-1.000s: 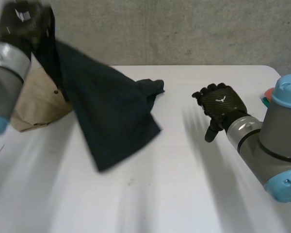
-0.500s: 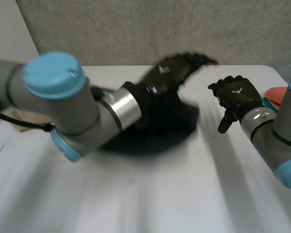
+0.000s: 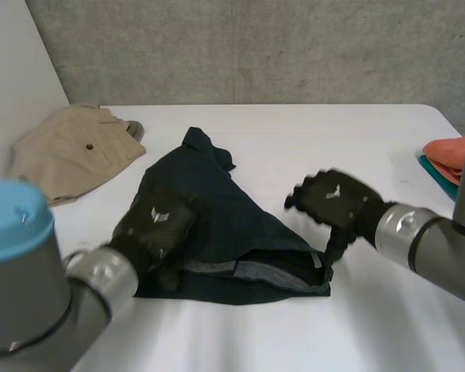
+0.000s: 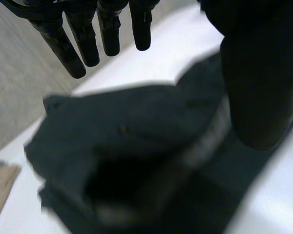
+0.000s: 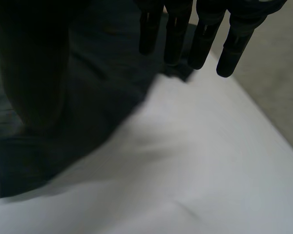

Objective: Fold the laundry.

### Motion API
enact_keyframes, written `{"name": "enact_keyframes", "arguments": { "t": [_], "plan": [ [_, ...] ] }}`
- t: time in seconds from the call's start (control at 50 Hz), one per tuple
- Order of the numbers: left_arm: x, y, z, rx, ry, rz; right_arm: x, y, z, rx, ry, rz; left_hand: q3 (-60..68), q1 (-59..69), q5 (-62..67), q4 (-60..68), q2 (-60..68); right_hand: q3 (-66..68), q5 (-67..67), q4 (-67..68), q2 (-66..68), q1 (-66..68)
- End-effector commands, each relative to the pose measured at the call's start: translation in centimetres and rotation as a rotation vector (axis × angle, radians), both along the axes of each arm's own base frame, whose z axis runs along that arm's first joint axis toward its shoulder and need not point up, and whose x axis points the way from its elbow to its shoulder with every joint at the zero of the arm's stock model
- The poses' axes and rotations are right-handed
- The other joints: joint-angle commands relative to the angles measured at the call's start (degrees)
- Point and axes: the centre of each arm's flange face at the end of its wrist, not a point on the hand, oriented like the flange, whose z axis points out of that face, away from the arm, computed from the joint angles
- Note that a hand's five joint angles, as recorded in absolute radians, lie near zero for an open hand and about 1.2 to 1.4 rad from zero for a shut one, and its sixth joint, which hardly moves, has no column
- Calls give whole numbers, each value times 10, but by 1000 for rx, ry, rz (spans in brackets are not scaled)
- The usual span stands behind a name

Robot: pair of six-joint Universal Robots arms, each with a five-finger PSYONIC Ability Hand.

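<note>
You had a white table (image 3: 318, 139) before you, backed by a grey concrete wall (image 3: 294, 46), with a plain white panel (image 3: 15, 77) standing by its far left corner. At the table's right edge an orange thing (image 3: 448, 149) lay over a teal one (image 3: 436, 170); what they were, you could not tell.

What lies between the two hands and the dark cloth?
Nothing visible does. The left hand is over the near left edge of the dark cloth, the right hand at its near right corner. The beige garment lies apart.
</note>
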Motion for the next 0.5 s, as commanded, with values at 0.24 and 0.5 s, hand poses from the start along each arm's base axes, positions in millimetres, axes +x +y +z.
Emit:
{"name": "enact_keyframes", "arguments": {
  "t": [0.24,0.5],
  "plan": [
    [47,-41,-5,-100,9,163,10,19,-39,-39,74,7,-35,-35,-37,-36,-36,-43,-48,-44,-35,-44],
    [42,-75,-27,-83,-25,142,10,18,-44,-44,83,-17,-35,-35,-37,-36,-36,-43,-48,-44,-35,-44]
  ]
}}
